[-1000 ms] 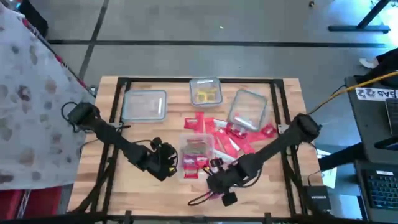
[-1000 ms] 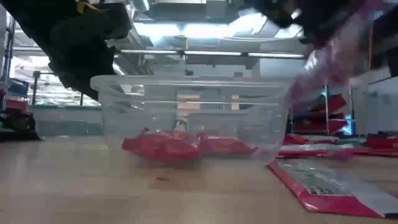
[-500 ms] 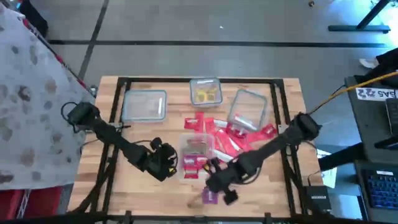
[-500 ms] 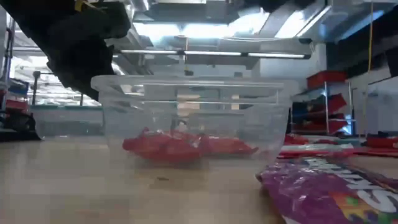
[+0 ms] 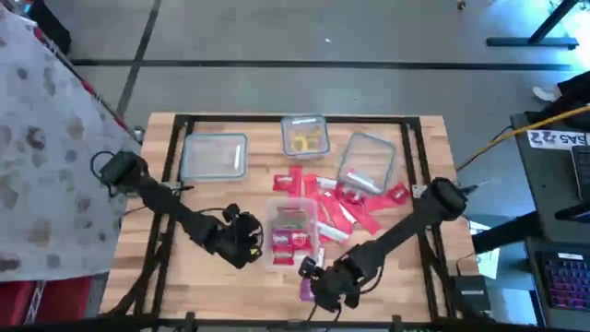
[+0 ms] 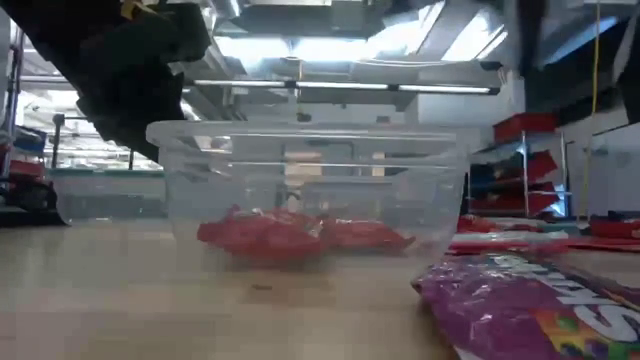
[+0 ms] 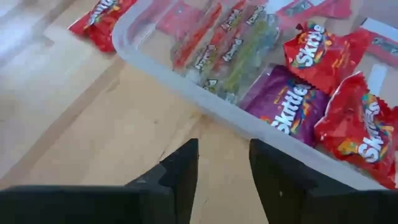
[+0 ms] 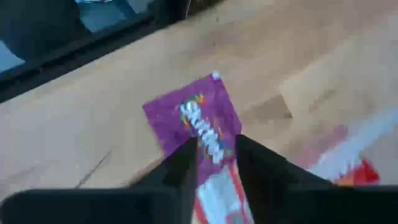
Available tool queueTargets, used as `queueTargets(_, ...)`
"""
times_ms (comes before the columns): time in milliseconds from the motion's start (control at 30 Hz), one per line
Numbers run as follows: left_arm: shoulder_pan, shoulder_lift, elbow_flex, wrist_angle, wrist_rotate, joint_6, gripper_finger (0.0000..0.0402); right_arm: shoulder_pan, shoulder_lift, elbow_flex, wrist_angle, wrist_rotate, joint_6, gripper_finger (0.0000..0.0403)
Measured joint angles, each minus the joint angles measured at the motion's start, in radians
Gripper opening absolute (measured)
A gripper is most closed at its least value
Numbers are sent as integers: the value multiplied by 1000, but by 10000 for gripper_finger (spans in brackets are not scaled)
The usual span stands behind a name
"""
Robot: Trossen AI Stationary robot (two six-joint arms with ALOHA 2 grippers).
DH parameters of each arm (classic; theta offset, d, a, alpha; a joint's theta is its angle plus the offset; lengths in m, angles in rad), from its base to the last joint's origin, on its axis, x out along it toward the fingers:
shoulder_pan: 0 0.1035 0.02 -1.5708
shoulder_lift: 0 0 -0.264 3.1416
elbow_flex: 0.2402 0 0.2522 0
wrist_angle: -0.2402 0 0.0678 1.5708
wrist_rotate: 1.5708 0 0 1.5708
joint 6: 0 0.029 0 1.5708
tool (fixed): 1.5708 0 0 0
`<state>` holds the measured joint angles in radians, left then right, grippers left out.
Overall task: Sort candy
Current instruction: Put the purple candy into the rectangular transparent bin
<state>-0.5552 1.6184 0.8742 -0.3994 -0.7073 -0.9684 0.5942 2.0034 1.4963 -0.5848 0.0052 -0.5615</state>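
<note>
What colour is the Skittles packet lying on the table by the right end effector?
Purple Skittles packet, clearest in the right wrist view.

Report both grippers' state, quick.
Left gripper: fingers open, holding nothing, beside the clear tub.
Right gripper: fingers open, holding nothing, over the purple Skittles packet lying on the table.
</note>
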Motion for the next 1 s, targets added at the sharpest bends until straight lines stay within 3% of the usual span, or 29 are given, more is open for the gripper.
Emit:
queueTargets(267, 0, 0, 0, -1, -1, 0, 129, -27, 78, 0, 7, -78, -104, 131)
queueTargets(533, 0, 0, 0, 0, -2, 3, 129, -25, 122, 0, 6, -69, -125, 113)
queueTargets(700, 0, 0, 0, 0, -2, 3, 129, -25, 122, 0, 2, -69, -116, 81)
queueTargets(900, 0, 0, 0, 0, -2, 3, 129, -25, 123, 2, -2, -68, -4, 10)
queueTargets(1000, 0, 0, 0, 0, -2, 3, 129, -25, 123, 29, -20, -70, 83, 7)
